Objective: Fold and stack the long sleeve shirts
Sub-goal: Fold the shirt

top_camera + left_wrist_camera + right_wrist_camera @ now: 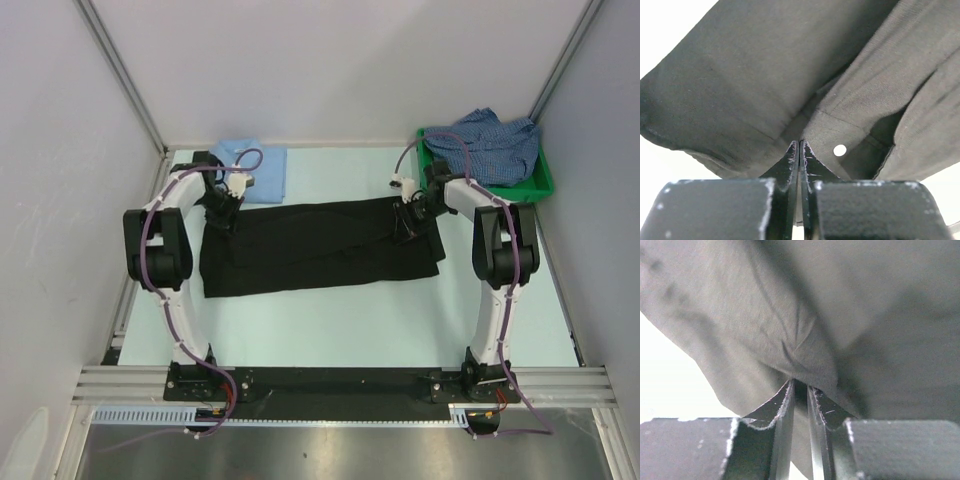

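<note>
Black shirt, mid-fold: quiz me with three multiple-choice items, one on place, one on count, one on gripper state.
1. Where is the checked shirt? A) in the green bin B) on the floor C) on a chair
2. How many shirts show? A) two B) three C) four
3. The left gripper is: A) open B) shut on the black shirt C) shut on a cup
Answers: 1 A, heaped inside the bin. 2 B, black, checked and a light blue shirt. 3 B, it pinches black cloth.
</note>
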